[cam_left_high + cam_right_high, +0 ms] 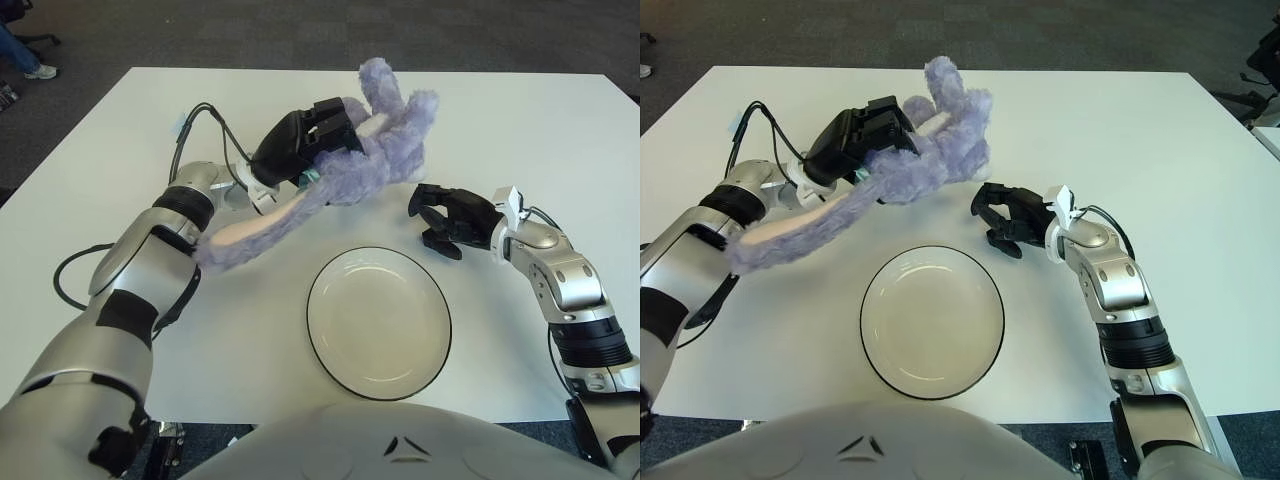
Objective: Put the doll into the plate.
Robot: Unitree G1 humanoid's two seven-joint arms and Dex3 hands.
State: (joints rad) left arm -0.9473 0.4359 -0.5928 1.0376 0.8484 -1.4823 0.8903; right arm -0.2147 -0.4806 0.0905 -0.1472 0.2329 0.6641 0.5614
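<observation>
**Doll held above the table, plate bare**

I see a white table [520,130] on dark grey carpet [300,30]. The cream plate [378,322] with its dark rim sits near my edge and holds nothing. My left hand [318,135] is clamped around the purple plush doll [385,150], which hangs beyond the plate, one long ear [262,228] trailing down to the left. My right hand [450,220] shows right of the doll, fingers curled, gripping nothing.
</observation>
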